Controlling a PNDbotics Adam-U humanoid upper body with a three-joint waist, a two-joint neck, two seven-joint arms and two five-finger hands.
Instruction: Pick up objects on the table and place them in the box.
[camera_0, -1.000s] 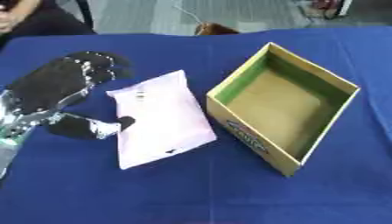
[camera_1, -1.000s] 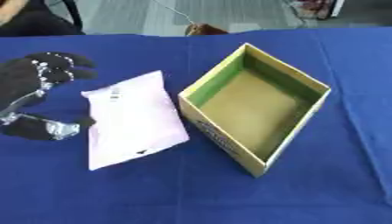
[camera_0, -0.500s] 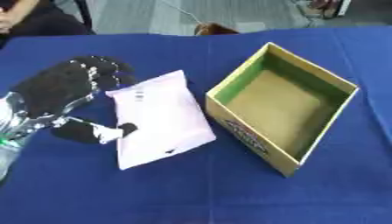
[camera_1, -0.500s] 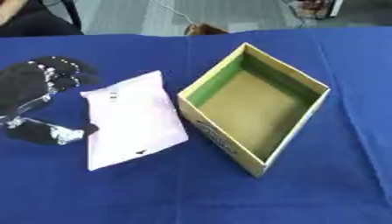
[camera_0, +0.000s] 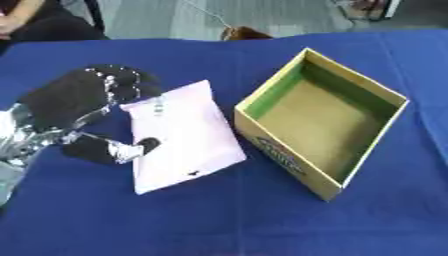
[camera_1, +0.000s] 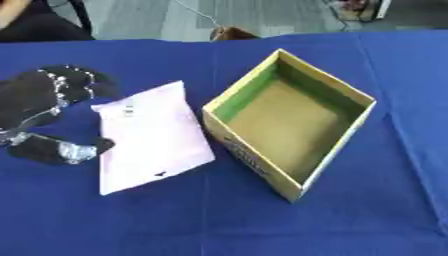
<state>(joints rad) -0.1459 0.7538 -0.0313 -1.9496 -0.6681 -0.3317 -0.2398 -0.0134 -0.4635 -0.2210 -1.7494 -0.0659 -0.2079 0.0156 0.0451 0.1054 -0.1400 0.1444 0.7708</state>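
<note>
Our left hand (camera_0: 74, 107) sits spread open at the pink packet's (camera_0: 182, 135) left edge, thumb tip above it, gripping nothing. The packet lies flat on the blue table (camera_0: 219, 220) just left of the empty box (camera_0: 319, 120). We judge flat film may slide away or snag the box wall.
</note>
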